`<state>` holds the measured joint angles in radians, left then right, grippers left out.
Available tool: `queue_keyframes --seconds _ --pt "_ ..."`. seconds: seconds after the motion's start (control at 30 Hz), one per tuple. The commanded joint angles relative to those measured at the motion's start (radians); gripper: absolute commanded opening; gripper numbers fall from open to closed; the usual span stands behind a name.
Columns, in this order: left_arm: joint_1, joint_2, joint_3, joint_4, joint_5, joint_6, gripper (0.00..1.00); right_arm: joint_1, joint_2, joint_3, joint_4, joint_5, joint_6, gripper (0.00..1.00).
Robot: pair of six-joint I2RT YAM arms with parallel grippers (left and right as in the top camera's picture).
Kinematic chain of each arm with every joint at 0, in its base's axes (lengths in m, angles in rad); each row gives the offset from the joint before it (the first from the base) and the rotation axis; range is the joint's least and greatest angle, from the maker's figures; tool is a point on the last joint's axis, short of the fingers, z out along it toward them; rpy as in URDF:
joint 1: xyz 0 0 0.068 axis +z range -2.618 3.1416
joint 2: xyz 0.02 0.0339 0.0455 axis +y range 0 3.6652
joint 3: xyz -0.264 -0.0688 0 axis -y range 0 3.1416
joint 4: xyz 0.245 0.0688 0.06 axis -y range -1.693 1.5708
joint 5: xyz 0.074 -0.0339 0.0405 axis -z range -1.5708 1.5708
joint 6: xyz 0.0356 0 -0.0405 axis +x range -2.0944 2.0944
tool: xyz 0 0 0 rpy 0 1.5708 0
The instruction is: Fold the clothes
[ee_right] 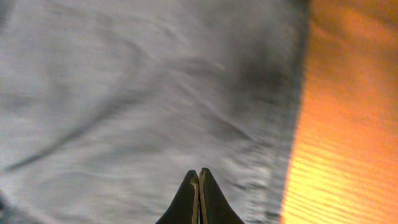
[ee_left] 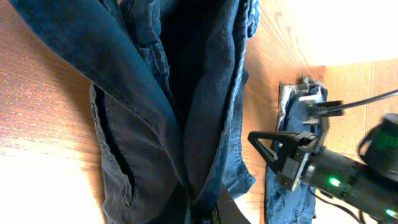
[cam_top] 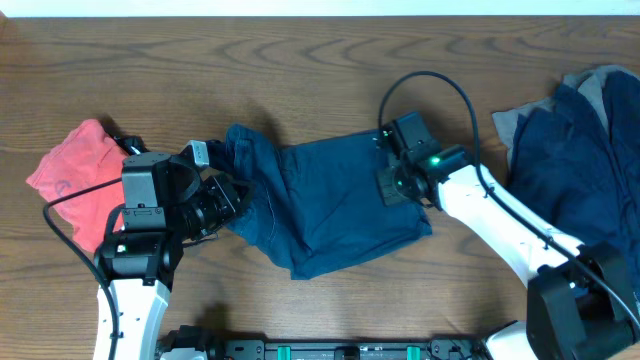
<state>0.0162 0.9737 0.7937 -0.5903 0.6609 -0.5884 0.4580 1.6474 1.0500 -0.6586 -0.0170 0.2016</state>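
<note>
the plain navy blue trouser-like garment [cam_top: 330,205] is spread over the middle of the brown wooden table [cam_top: 300,60]. its right part lies mostly flat, while its left end is gathered into thick folds. in the left wrist view these folds [ee_left: 180,112] run together toward the bottom edge, where one dark finger [ee_left: 225,208] is seen just beside the cloth.

the left gripper [cam_top: 235,200] is placed at this bunched left end and touches it. most of its fingers are hidden by the cloth, but the fabric is pinched between them and held up off the table.

the right gripper [cam_top: 390,187] is held over the upper right part of the same garment. in its own wrist view the two fingertips [ee_right: 199,180] are pressed together, and blurred cloth is seen behind them, with bare wood at the right.

a crumpled red cloth piece [cam_top: 80,175] lies at the left edge of the table, near the left arm. a loose pile of navy and grey garments [cam_top: 575,150] lies at the right edge, well apart from the handled one.
</note>
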Motion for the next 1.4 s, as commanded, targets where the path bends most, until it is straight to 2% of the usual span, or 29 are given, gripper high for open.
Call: queue_keyframes --seconds 0.0,0.33,0.5,0.7,0.83,1.07,1.13,1.2,1.37 --pt "-0.016 0.001 0.029 0.02 0.002 -0.037 0.06 -0.035 0.042 -0.059 -0.003 0.021 0.008 0.02" --pt "-0.192 0.061 0.029 0.207 -0.006 -0.101 0.06 -0.045 0.055 -0.209 0.073 0.013 0.064 0.02" --pt "-0.318 0.152 0.029 0.294 -0.066 -0.156 0.06 -0.045 0.055 -0.214 0.073 0.004 0.068 0.02" --pt "-0.461 0.28 0.029 0.468 -0.131 -0.229 0.06 -0.045 0.055 -0.214 0.079 -0.018 0.075 0.01" --pt "-0.524 0.351 0.029 0.552 -0.188 -0.27 0.06 -0.045 0.055 -0.214 0.079 -0.021 0.075 0.02" --pt "-0.599 0.437 0.029 0.681 -0.187 -0.289 0.06 -0.045 0.055 -0.214 0.08 -0.027 0.084 0.02" --pt "-0.597 0.442 0.029 0.708 -0.188 -0.285 0.14 -0.045 0.054 -0.213 0.079 -0.044 0.092 0.02" --pt "-0.581 0.441 0.029 0.736 -0.187 -0.258 0.32 -0.047 0.049 -0.201 0.057 -0.044 0.098 0.01" --pt "-0.502 0.435 0.029 0.786 -0.188 -0.208 0.43 -0.102 -0.022 -0.093 -0.056 -0.005 0.128 0.02"
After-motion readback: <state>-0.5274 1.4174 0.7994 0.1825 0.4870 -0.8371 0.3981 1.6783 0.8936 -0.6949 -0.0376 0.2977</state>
